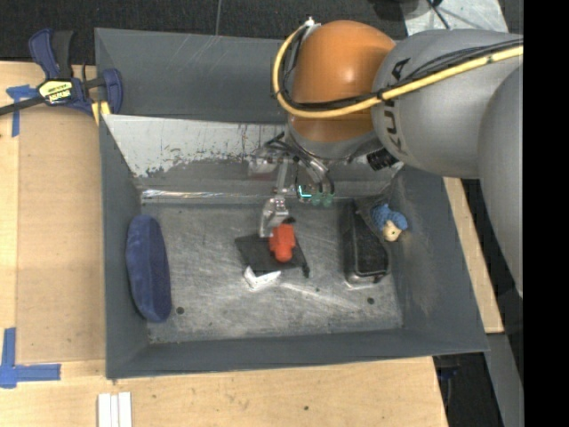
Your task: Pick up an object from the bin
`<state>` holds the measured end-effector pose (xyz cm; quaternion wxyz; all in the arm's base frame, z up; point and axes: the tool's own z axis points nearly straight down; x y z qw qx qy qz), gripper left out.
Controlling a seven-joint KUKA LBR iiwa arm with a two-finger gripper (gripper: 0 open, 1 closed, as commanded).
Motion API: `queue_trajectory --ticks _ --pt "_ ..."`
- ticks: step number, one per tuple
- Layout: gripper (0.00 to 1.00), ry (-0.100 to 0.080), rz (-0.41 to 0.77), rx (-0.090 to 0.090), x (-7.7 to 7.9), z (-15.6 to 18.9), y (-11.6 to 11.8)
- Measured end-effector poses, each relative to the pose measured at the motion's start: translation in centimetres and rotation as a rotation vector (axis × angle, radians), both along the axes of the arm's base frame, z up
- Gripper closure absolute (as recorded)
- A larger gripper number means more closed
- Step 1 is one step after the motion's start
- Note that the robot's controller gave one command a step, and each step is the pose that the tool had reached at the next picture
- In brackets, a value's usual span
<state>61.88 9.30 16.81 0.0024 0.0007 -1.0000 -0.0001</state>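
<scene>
My gripper (274,213) hangs low over the middle of the bin, under the arm's orange dome. Its lower tip stands just above the top end of a small red thing (284,242). That red thing lies on a flat black piece (258,252) with a white end (261,278) at its front. Nothing shows held in the gripper. To the right, a black oblong block (364,249) lies lengthwise, with a small blue and yellow toy (388,220) at its upper right.
A long dark blue oval thing (148,267) lies along the bin's left wall. The arm and its dome cover the back right of the bin. Bare floor lies between the blue oval and the central things.
</scene>
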Motion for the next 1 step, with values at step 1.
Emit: queue_trajectory --ticks 1 --pt "0.0 -0.001 0.497 0.0 -2.3 -8.48 -5.59"
